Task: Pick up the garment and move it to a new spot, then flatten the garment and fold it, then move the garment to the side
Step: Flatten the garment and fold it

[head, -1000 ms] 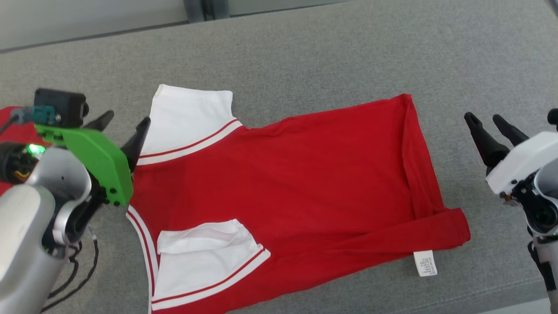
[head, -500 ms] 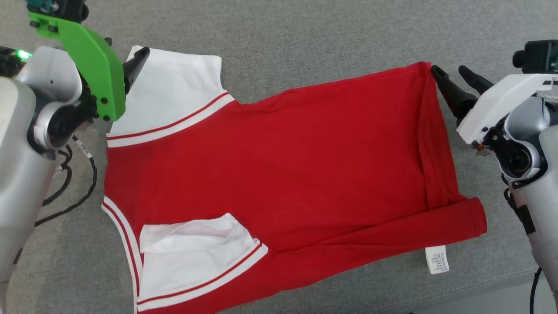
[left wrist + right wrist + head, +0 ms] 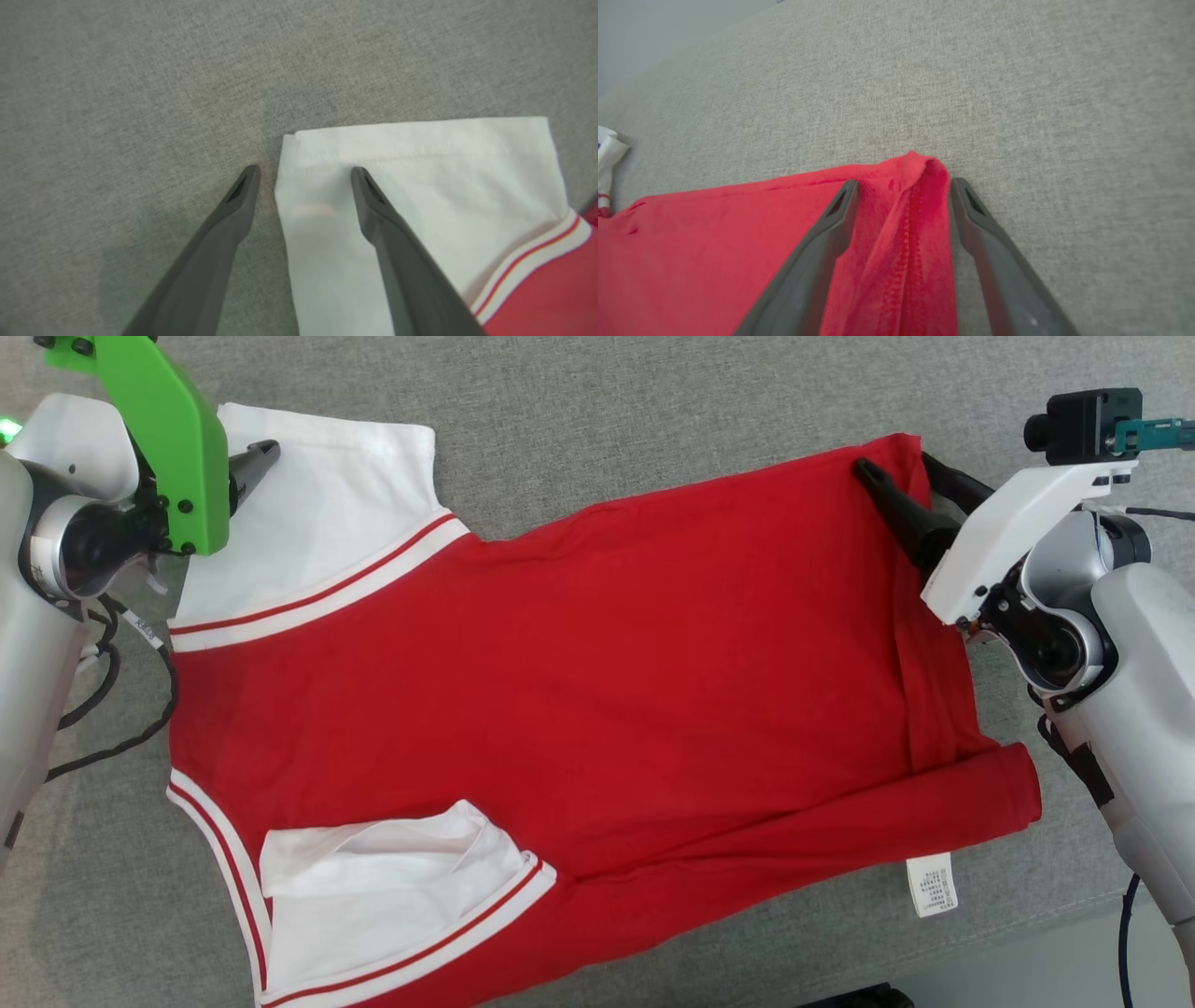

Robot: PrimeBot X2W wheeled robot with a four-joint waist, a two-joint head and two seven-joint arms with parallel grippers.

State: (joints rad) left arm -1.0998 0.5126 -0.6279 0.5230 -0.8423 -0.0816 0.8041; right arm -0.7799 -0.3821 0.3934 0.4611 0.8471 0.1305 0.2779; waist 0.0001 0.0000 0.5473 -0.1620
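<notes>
Red garment (image 3: 597, 663) corners between spread fingers (image 3: 817, 261)

No text can be read. A white care label (image 3: 932, 885) is seen at the red garment (image 3: 597, 663) edge (lower right of the frame); its printed lines are too small to be made out.

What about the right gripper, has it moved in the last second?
Yes: the right gripper went left; once clear of the garment, its fingers now straddle its corner.
</notes>
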